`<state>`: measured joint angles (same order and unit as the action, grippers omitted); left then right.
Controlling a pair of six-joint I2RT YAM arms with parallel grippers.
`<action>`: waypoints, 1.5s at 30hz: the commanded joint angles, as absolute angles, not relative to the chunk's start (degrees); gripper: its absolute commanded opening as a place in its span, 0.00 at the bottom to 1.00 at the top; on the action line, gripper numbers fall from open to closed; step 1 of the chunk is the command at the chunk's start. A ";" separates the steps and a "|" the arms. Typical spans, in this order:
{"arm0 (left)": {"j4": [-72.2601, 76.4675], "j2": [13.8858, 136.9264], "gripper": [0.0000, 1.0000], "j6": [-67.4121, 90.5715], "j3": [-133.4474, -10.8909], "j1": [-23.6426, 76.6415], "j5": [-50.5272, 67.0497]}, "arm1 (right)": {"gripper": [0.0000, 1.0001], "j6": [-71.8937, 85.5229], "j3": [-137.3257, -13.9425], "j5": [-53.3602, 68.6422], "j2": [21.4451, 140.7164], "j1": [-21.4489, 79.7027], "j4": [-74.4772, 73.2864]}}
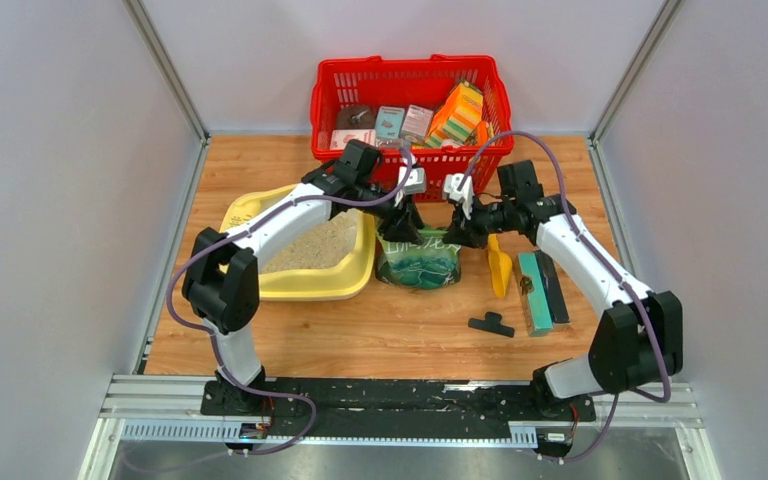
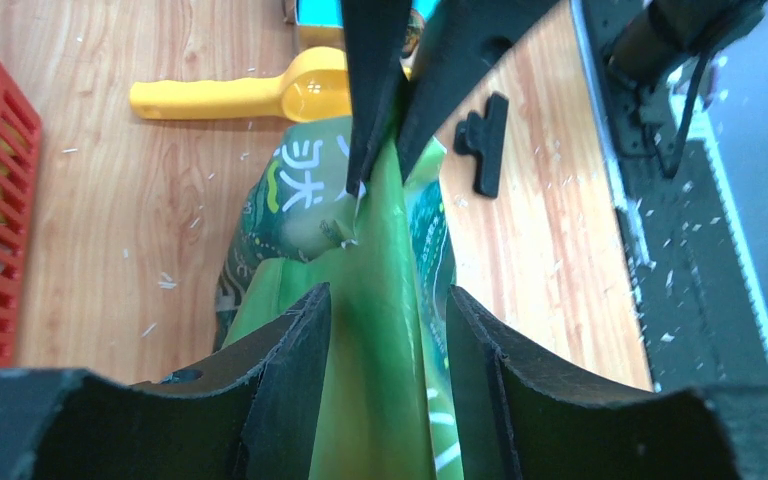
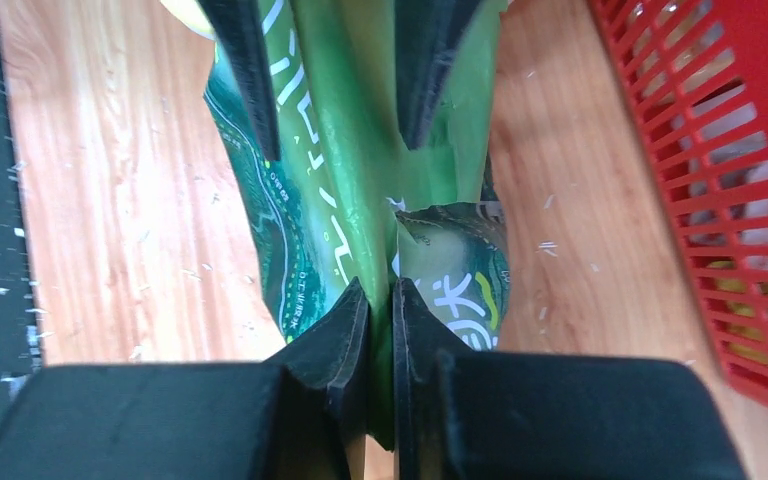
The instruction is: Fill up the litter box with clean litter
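**While both grippers are meeting at the bag, the litter is lying in the box**

As I am watching the top cam, the litter box (image 1: 310, 287) is sitting on the left half of the table (image 1: 360, 330). The L arm is passing over its far part. The clean litter (image 1: 322, 243) is lying inside it as a beige layer, as far as the arm is letting me see.

Just beside the box's right side, the green bag (image 1: 420, 265) is standing on the wood. I am not able to tell if bag and box are touching.

On the L wrist cam, the L gripper (image 2: 388, 292) is standing with its fingers spread. The bag's top flap is running between them, w/ a gap on each side, so it is not pinching.

On the R wrist cam, the R gripper (image 3: 380, 288) is pressing its fingers together on the bag's top edge. The thin green film is sitting in the narrow slit between the pads. Both grippers are facing each other over the same top edge.

Right of the bag, the yellow scoop (image 1: 499, 268) is lying flat. The black clip (image 1: 491, 324) is lying nearer to me. The red basket (image 1: 330, 110) is standing at the far edge, w/ several packs inside.
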<state>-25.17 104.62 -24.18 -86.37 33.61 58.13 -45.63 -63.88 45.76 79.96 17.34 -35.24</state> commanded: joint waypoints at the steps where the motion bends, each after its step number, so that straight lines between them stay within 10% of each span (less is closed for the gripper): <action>1: -37.83 100.46 0.54 -41.99 -87.88 33.66 54.94 | 0.00 -41.31 -73.10 55.36 84.62 14.25 -44.98; 7: -50.26 102.92 0.44 -49.75 -93.16 33.58 50.45 | 0.00 -50.09 -85.06 61.70 92.72 12.39 -61.14; 16: -40.12 98.71 0.00 -39.22 -86.23 33.05 51.68 | 0.11 -56.78 -83.59 59.24 92.11 10.72 -69.26; 19: -34.91 97.65 0.00 -31.74 -84.20 32.70 53.43 | 0.33 -55.11 -80.43 58.54 91.06 10.72 -66.55; 24: -39.19 100.27 0.00 -28.31 -88.59 31.91 54.23 | 0.36 -53.45 -72.26 55.90 85.70 10.63 -54.36; 33: -43.23 101.17 0.00 -27.06 -92.46 31.38 56.17 | 0.14 -44.30 -61.08 55.28 78.23 10.55 -37.10; 37: -38.43 98.27 0.32 -31.73 -90.10 31.46 55.19 | 0.02 -41.14 -61.70 55.90 79.44 10.55 -34.19; 45: -28.57 105.19 0.43 -27.78 -96.85 37.52 55.55 | 0.00 -42.98 -67.84 58.09 83.31 10.63 -39.98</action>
<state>-33.43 102.28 -28.77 -90.28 33.85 53.47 -42.72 -62.92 55.75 81.32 10.41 -38.39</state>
